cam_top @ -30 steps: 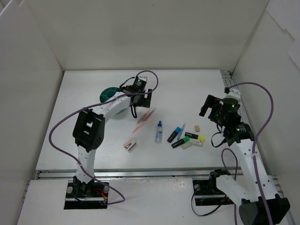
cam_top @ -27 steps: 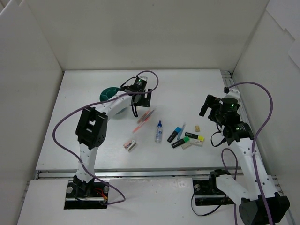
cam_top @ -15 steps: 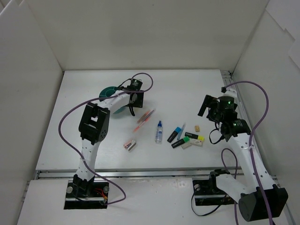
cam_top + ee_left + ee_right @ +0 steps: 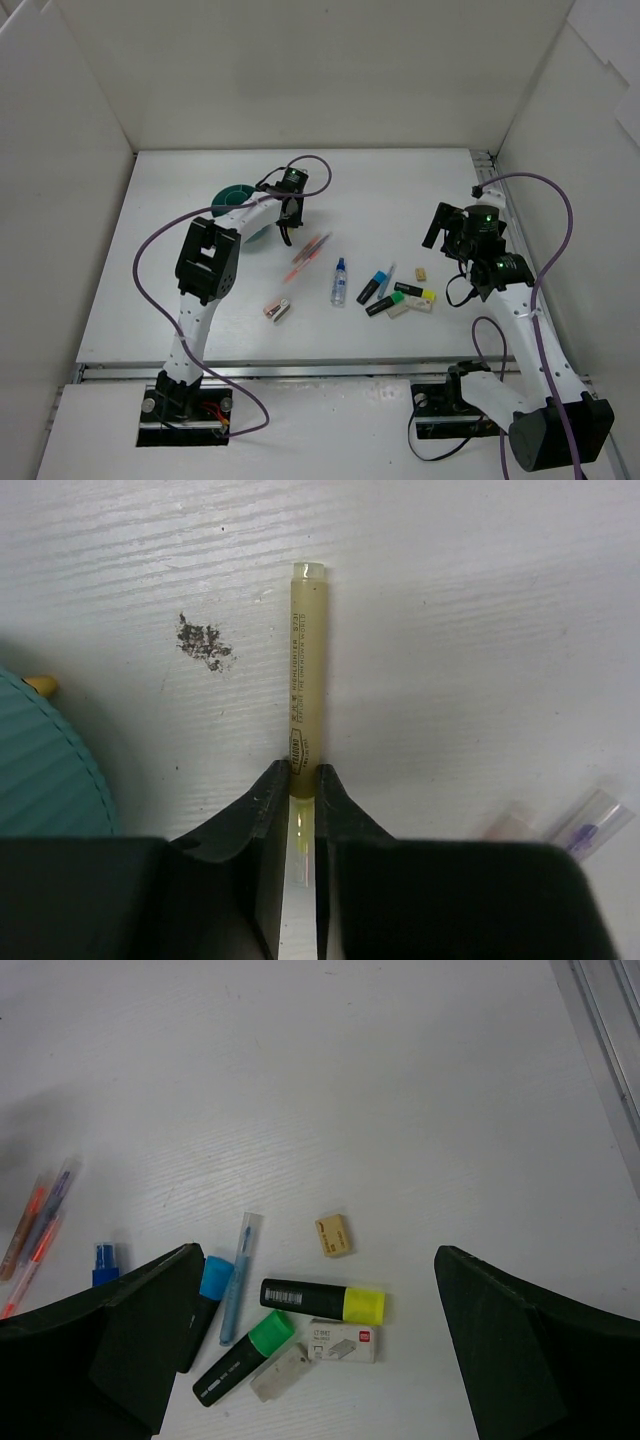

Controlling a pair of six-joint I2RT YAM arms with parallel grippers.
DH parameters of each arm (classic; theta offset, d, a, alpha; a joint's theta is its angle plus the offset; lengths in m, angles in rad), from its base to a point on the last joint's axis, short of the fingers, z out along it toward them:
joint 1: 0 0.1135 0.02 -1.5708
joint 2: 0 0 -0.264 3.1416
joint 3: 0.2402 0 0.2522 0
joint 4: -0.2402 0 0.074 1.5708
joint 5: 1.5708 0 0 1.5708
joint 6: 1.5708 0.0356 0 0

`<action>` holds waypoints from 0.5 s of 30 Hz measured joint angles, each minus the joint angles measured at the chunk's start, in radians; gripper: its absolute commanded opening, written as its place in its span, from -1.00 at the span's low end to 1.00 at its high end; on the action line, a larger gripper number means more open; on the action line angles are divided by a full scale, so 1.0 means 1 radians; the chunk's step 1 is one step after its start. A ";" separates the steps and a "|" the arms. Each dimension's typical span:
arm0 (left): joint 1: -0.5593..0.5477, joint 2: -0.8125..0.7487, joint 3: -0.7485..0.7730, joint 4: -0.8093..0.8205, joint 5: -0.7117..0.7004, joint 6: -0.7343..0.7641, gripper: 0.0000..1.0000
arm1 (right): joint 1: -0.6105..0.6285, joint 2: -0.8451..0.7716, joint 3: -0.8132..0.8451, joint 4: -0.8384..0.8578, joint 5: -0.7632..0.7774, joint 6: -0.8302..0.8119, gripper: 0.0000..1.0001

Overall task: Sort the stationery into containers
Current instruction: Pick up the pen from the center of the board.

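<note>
1. Nearest the arm bases: a small blocky pink-and-white eraser, flat on the white wood-grain table and well apart from everything else.
2. A bit further back, a tight cluster of stubby black-bodied markers: green-capped highlighter, yellow-capped highlighter and blue-capped highlighter. Boxy white eraser just beside the yellow one. Cloudy translucent block by the green cap, can't tell what it is.
3. Same cluster: thin pale-blue pen just beside the blue marker, and a squarish little tan eraser slightly apart behind it.
4. Left of the cluster: small clear bottle with a blue cap, lying on its side.
5. Beyond that: skinny pink and orange pens in a loose diagonal bundle.
6. Right gripper hanging above the marker cluster, chunky dark fingers spread wide with nothing between them.
7. Left gripper pinched narrow on a slim yellow pen, round smooth barrel poking straight out past the fingertips. Can't tell if it touches the table. Dark gritty smudge near it on the wood.
8. Farthest: round teal tub, ribbed plastic wall, near the held pen on its left, not touching.
</note>
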 measured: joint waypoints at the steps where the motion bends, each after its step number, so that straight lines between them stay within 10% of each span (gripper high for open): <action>1: 0.000 0.000 0.000 -0.002 -0.001 0.007 -1.00 | 0.000 0.000 0.000 0.000 0.000 0.000 0.96; 15: 0.000 -0.364 0.089 -0.255 -0.026 0.160 -1.00 | 0.000 -0.002 0.053 0.018 0.080 -0.060 0.96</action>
